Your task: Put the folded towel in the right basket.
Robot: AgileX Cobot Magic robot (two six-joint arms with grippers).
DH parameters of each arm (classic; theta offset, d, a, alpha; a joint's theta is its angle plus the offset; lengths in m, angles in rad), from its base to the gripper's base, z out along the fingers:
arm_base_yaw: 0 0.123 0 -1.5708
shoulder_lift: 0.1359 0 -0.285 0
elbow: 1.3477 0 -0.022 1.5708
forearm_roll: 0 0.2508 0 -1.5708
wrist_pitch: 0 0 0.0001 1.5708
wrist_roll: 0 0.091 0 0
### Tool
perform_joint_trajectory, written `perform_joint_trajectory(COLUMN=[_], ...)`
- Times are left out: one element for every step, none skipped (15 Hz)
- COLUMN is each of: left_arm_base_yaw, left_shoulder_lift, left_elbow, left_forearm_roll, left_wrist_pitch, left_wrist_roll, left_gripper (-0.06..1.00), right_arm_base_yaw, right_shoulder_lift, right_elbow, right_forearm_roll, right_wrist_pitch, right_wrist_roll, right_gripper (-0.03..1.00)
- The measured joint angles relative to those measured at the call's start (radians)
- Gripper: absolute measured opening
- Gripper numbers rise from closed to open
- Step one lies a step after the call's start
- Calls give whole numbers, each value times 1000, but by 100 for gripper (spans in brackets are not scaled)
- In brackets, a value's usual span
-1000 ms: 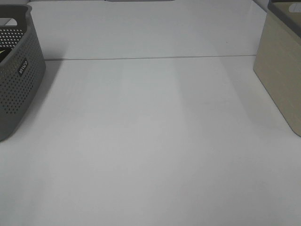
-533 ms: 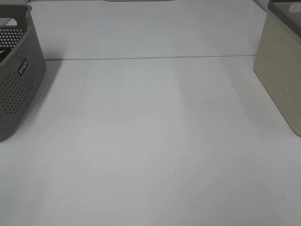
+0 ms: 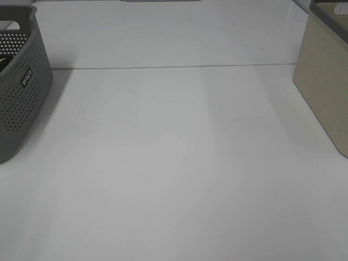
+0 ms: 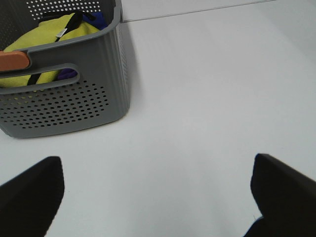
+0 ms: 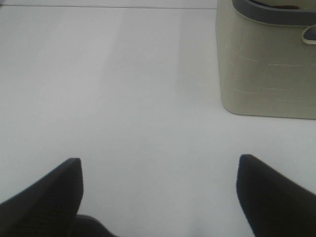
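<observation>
On the white table (image 3: 174, 163): two baskets at opposite sides, well apart, with a wide bare stretch between them.
Right basket (image 3: 326, 81): beige body with a grey rim, at the table's right edge — partly cut off in the high view; its long side runs front to back.
Right basket interior (image 5: 276, 7): only a sliver shows past the rim; contents cannot be told.
Folded towel: cannot be identified in any view; its long axis and heading cannot be given.
Left basket (image 3: 22, 81): grey, perforated, at the left edge.
Left basket contents: yellow cloth (image 4: 49, 34) with a dark strap, something blue behind it, an orange piece at the handle.
Left gripper (image 4: 158, 197): fingers spread wide, nothing between them, above bare table just beside the grey basket.
Right gripper (image 5: 158, 192): fingers spread wide — empty, facing the beige basket.
</observation>
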Motion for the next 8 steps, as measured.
perform_joint_trajectory(left_arm_base_yaw=[0, 0, 0, 0, 0, 0, 0, 0], left_shoulder_lift=[0, 0, 0, 0, 0, 0, 0, 0], left_elbow=[0, 0, 0, 0, 0, 0, 0, 0], left_forearm_roll=[0, 0, 0, 0, 0, 0, 0, 0], left_wrist_pitch=[0, 0, 0, 0, 0, 0, 0, 0], left_wrist_roll=[0, 0, 0, 0, 0, 0, 0, 0], left_gripper=[98, 98, 98, 98, 98, 98, 98, 98], right_arm_base_yaw=[0, 0, 0, 0, 0, 0, 0, 0], right_shoulder_lift=[0, 0, 0, 0, 0, 0, 0, 0], right_elbow=[0, 0, 0, 0, 0, 0, 0, 0], right_forearm_roll=[0, 0, 0, 0, 0, 0, 0, 0], right_wrist_pitch=[0, 0, 0, 0, 0, 0, 0, 0], right_wrist_roll=[0, 0, 0, 0, 0, 0, 0, 0], right_gripper=[80, 80, 80, 80, 80, 80, 80, 80])
